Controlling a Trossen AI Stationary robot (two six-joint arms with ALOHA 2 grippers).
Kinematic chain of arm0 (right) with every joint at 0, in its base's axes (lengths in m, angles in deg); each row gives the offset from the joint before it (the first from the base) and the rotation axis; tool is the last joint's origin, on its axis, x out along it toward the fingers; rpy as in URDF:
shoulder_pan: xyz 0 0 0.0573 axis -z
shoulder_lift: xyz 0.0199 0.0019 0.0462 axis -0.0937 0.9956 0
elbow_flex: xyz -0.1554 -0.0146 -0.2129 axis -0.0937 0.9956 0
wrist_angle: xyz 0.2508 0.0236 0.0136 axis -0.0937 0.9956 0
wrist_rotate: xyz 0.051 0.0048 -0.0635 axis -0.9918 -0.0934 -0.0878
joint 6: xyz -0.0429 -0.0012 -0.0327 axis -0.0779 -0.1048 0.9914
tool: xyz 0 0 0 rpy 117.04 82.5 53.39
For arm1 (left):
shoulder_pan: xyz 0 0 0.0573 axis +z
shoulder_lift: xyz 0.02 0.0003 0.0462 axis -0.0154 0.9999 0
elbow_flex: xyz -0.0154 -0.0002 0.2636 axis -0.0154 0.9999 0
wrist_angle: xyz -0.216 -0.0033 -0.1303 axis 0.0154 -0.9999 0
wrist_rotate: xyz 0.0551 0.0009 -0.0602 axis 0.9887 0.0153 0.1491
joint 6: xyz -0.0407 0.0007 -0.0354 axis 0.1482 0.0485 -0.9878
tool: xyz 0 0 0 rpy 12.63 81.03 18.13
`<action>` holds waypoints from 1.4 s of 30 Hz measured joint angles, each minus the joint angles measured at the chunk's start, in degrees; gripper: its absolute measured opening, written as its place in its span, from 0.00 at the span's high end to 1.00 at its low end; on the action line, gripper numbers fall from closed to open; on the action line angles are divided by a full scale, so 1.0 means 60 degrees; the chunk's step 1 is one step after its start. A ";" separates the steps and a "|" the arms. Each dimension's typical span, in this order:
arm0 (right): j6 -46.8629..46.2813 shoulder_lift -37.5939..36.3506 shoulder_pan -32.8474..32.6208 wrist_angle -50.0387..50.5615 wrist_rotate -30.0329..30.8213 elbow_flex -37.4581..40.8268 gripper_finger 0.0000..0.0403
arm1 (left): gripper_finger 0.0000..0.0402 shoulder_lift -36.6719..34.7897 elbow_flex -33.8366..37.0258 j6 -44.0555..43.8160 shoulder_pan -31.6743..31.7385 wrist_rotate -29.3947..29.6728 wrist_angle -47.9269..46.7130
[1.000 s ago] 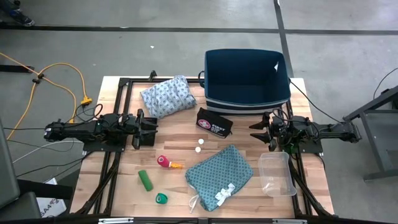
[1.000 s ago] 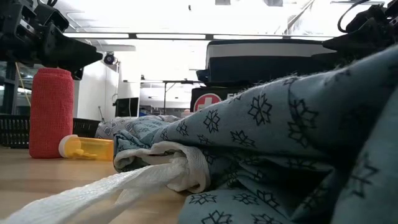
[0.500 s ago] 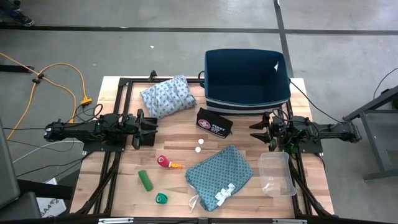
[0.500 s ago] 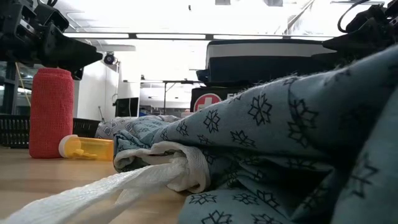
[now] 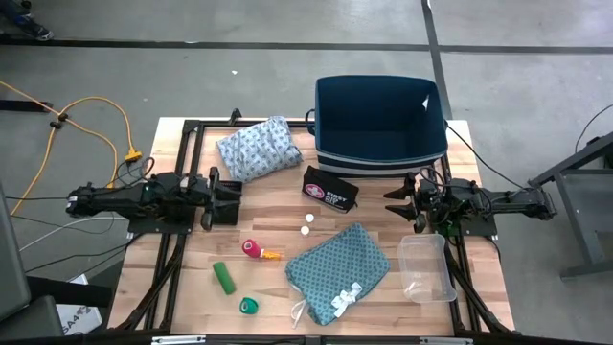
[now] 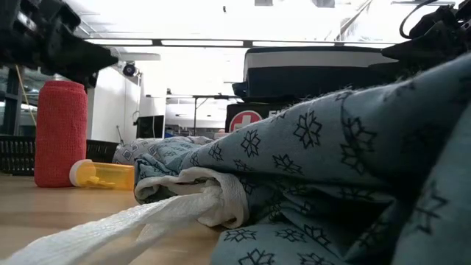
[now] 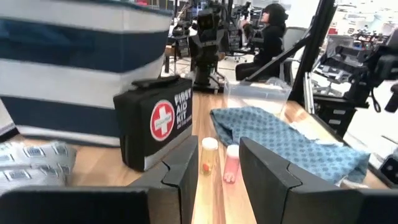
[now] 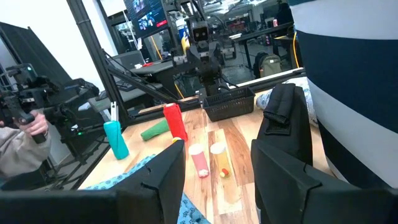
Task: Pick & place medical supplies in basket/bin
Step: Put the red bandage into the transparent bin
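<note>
Wooden table (image 5: pixel 182 287) on a grey concrete floor, viewed from above, with 1 dark arm reaching in from each side.

Nearest the front edge: teal patterned cloth (image 5: pixel 337 264), loosely folded, white ties (image 5: pixel 343 299) trailing toward the edge. To its left, 2 green rolls, a long one (image 5: pixel 223 277) and a small one (image 5: pixel 249 306), well apart from the cloth. To its right, just beside it, an empty clear plastic tub (image 5: pixel 427 268).

Slightly farther back: red roll (image 5: pixel 251 248) standing upright, with an orange pill bottle (image 5: pixel 272 255) lying against it. Then 2 upright white-capped bottles (image 5: pixel 306 225) in the open middle of the table.

Level with the middle: left gripper (image 5: pixel 235 196) hovering at the left, fingers spread, holding nothing, pointing toward the centre. Right gripper (image 5: pixel 391 203) opposite at the right, fingers likewise spread and empty, near the tub's far end.

Farther back: black first aid kit (image 5: pixel 329 189) with a red and white cross, sitting just in front of the bin. Pale blue-grey cloth (image 5: pixel 255 149) bunched at the far left, beside the bin.

At the far edge: dark blue bin (image 5: pixel 380 158) with a striped front wall, nothing visible inside.

Progress, judged from this: nothing placed yet; every supply out on the table, all picking and placing left to do. Possible obstacle: first aid kit blocking the direct path from the table's middle to the bin's front wall, so likely lifts over it. White-capped bottles probably easy to grasp.

Beyond the table: yellow cable (image 5: pixel 105 115) looping on the floor at the left.
</note>
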 joint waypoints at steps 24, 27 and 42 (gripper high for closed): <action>-0.0001 -0.0001 0.0000 0.0000 0.0000 -0.0001 0.57 | 0.72 0.7061 -0.6106 0.0024 -0.2588 0.0890 -0.4496; 0.0001 -0.0002 0.0000 0.0000 -0.0002 -0.0003 0.57 | 0.72 0.7446 -0.6483 -0.0364 -0.3418 0.1586 -0.5146; 0.0000 -0.0002 0.0000 0.0000 -0.0004 0.0000 0.57 | 0.72 0.9094 -0.6608 -0.2955 -0.5896 0.3096 -0.5337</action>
